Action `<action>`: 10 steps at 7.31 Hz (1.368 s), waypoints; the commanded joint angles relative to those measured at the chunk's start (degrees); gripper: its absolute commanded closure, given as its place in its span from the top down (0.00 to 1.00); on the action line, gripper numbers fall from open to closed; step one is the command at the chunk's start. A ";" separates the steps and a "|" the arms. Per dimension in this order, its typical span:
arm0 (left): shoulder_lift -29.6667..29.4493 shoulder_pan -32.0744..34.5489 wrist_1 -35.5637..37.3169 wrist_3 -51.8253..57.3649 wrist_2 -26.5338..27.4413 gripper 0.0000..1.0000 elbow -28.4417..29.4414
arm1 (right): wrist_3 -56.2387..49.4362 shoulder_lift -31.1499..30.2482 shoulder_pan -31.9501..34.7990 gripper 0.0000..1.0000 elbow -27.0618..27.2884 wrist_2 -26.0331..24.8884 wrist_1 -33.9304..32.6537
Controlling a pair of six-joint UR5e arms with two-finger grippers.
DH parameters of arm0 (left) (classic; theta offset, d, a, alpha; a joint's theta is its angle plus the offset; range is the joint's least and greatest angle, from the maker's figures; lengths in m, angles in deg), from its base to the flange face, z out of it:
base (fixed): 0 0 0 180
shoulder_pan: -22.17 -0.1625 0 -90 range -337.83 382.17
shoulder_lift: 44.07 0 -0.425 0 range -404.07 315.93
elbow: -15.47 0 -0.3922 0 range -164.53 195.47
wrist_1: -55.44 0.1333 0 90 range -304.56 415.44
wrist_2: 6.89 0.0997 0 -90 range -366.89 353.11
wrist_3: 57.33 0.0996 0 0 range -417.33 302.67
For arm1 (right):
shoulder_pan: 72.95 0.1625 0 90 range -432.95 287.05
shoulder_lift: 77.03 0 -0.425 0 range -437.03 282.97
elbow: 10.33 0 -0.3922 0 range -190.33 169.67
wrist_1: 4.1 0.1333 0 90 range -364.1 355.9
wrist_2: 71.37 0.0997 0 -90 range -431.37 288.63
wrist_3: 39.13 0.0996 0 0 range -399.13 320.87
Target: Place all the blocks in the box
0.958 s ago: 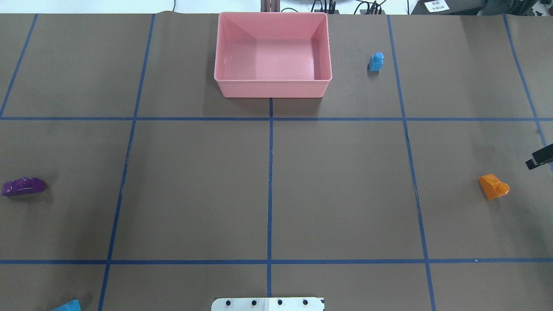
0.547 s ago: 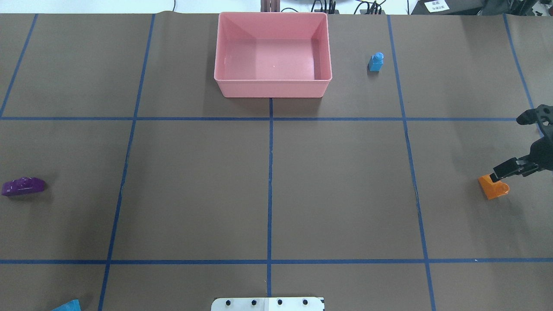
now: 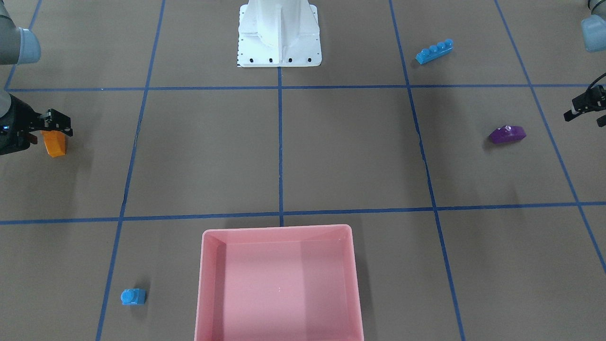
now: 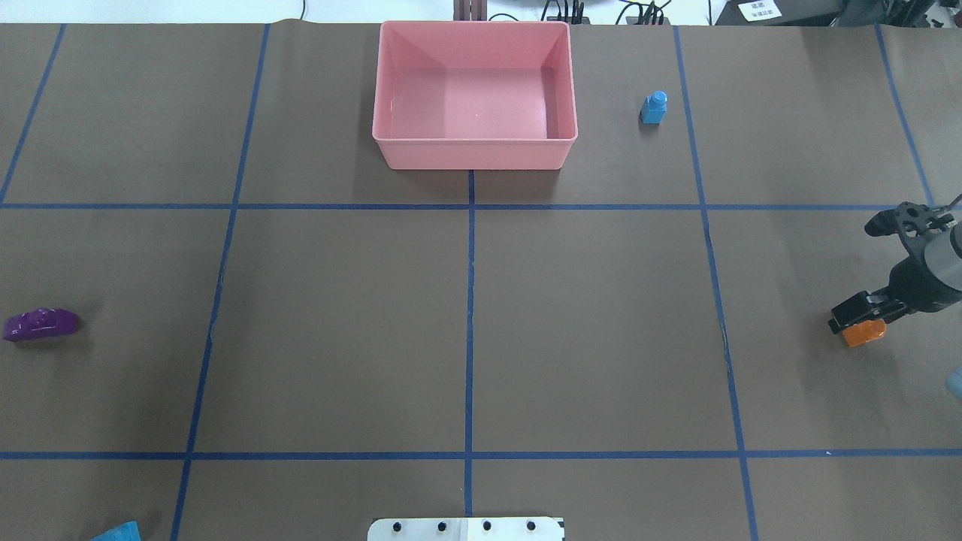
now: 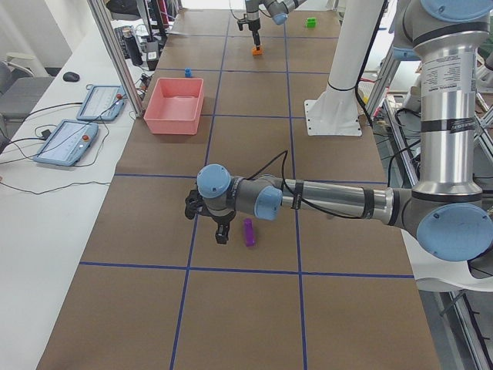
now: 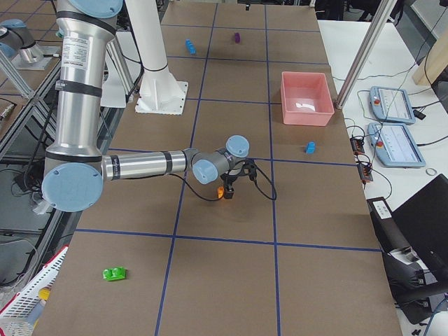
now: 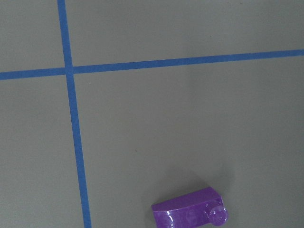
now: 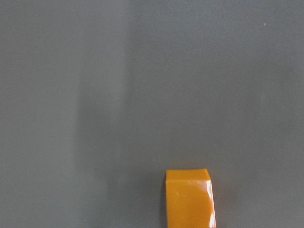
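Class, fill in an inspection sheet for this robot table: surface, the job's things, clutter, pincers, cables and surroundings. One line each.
surface: brown table with a blue tape grid.
job's things: pink box empty; orange block, purple block, tiny blue block, long blue block and green block all lie on the table outside it.
clutter: nothing seen.
pincers: right pincer right over the orange block; left pincer beside the purple block; both open.
cables: left arm's cable and right arm's cable loop free.
surroundings: white base; tablets on a side bench.
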 commanded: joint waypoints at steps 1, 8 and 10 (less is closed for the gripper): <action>-0.03 0.00 0.00 -0.71 0.00 1.00 0.04 | -0.02 -0.42 -0.35 0.29 -0.74 -0.07 -0.12; -0.56 -9.30 -3.75 -38.78 0.87 1.00 -2.85 | 14.02 26.43 1.75 0.00 0.05 -0.07 -21.07; 1.27 -9.58 -3.87 -46.65 0.88 1.00 -3.30 | 22.95 46.24 1.58 0.00 -10.61 -2.26 -27.98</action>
